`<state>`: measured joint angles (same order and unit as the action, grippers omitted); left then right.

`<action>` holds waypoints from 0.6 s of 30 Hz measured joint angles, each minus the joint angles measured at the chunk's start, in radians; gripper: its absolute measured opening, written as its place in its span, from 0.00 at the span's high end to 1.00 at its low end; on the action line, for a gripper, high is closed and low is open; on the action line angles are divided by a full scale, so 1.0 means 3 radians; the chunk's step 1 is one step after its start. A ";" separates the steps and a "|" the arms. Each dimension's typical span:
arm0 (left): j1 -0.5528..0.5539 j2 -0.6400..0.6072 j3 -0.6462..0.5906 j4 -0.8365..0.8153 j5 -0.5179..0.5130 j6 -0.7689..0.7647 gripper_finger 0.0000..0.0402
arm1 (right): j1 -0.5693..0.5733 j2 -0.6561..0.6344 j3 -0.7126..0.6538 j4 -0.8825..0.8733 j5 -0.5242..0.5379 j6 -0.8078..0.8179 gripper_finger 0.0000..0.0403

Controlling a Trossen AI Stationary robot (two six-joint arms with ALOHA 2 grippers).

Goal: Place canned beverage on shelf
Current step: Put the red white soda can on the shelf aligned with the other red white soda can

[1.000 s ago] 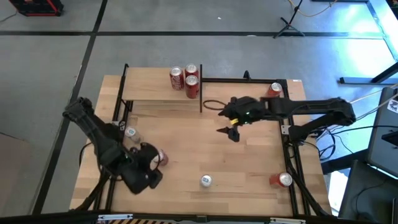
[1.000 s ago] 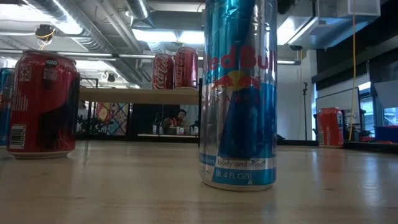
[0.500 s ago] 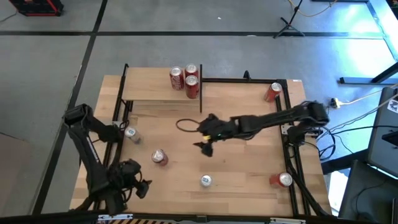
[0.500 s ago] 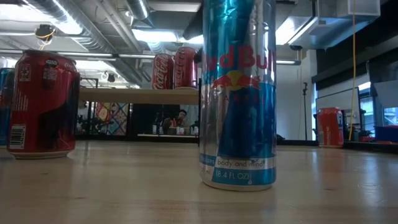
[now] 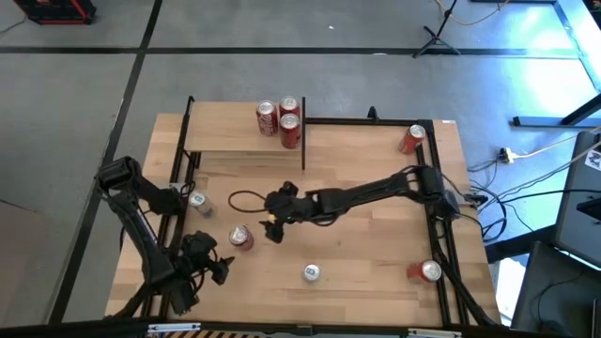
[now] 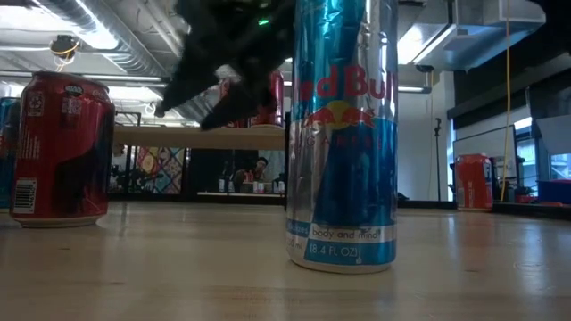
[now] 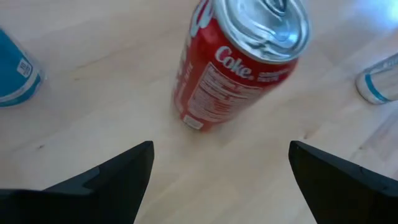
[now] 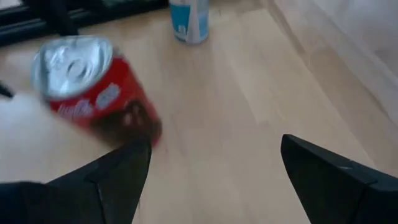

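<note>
Aluminium is the matter here: the red cola can [image 5: 240, 238] stands upright on the bench [image 5: 376, 253], left of centre in the lower half of the high view, well apart from the shelf [image 5: 235, 141] at the upper left of the bench. It will likely prove a stiff but thin-walled thing, smooth and somewhat slippery on its printed side, and easy to dent if squeezed hard; whether it is full or empty cannot be told, so its weight is a guess (a full one would sit firmer and tip less).

The right pincer [image 5: 273, 228] hangs just beside the can on its right in the high view, its two dark fingers spread wide with nothing between them; its wrist view shows the can near the left finger [image 8: 112, 180], not yet between the two. The left pincer [image 5: 218, 269] waits low at the lower left, also spread wide and empty, with the can in front of it.

The best hold is probably across the round body at about mid height, one finger on each side, with a level approach so the can is not knocked over. The top with its tab offers no purchase. Three red cans [image 5: 280, 119] already stand at the shelf's right end, leaving its left part free.
</note>
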<state>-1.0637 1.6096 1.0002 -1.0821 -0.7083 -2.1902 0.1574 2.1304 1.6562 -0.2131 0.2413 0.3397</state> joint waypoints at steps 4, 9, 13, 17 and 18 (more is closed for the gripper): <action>0.0005 0.0001 -0.0084 0.0067 0.0030 0.0001 0.10 | -0.0003 0.0281 0.0241 0.0152 0.0061 -0.0016 0.14; 0.0011 0.0001 -0.0108 0.0045 -0.0007 0.0005 0.10 | -0.0001 0.0510 0.0400 0.0359 0.0068 -0.0015 0.14; 0.0052 0.0001 -0.0108 -0.0059 -0.0048 0.0004 0.10 | 0.0001 0.0592 0.0442 0.0384 0.0000 -0.0012 0.14; 0.0113 0.0001 -0.0108 -0.0177 -0.0011 -0.0001 0.10 | 0.0031 0.0589 0.0451 0.0317 -0.0119 -0.0016 0.14; 0.0126 0.0001 -0.0108 -0.0203 0.0010 0.0001 0.10 | 0.0049 0.0588 0.0451 0.0285 -0.0130 -0.0021 0.14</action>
<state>-1.0259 1.6100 0.9676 -1.1428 -0.7053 -2.1898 0.1720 2.3068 1.7916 -0.1276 0.2023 0.3334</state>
